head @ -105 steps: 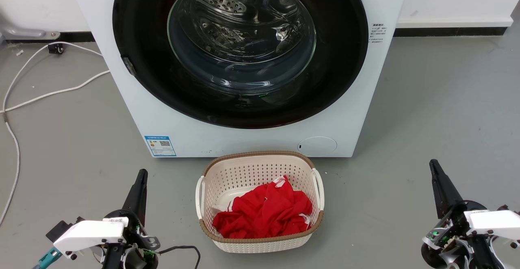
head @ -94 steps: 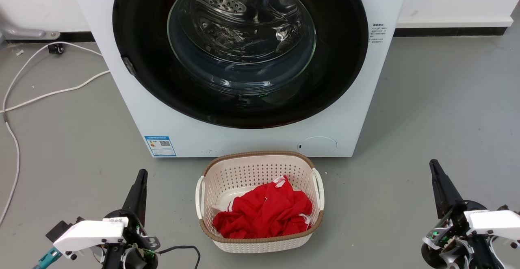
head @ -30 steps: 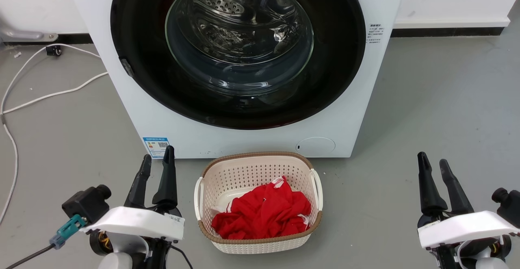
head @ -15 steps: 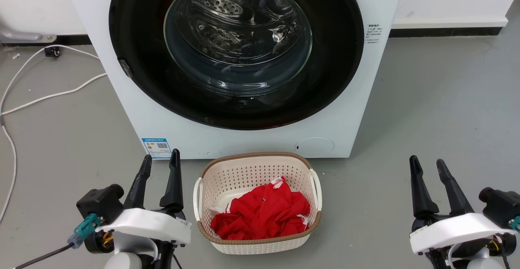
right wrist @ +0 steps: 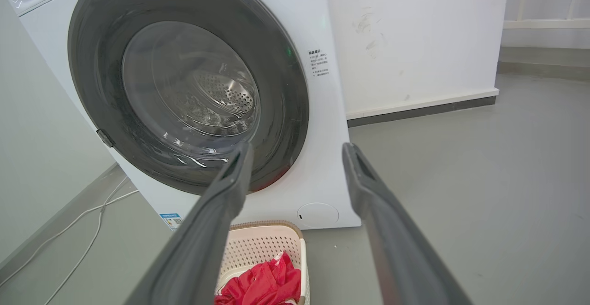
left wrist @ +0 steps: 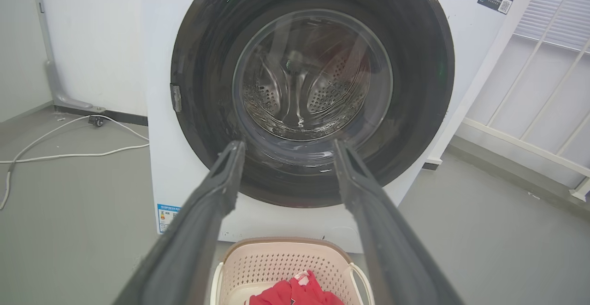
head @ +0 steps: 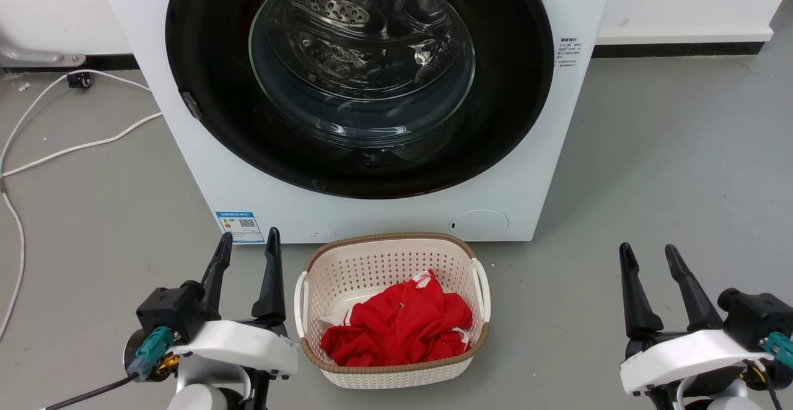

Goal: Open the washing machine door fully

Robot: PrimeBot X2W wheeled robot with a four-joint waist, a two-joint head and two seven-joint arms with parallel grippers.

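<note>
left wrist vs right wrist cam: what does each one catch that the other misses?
Left wrist, not right: QR sticker at the machine's top corner, grey pipe by the wall.
Right wrist, not left: round cover low on the machine front, text label, scuff marks on the wall.
Both: washing machine door shut, basket with red cloth, white cable, and an open left gripper or right gripper.

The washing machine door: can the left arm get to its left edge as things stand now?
Probably yes. The left gripper is open, low beside the basket, which stands to its right, not between it and the washing machine door. Nothing seems to block the way to the grey tab at that edge.
</note>
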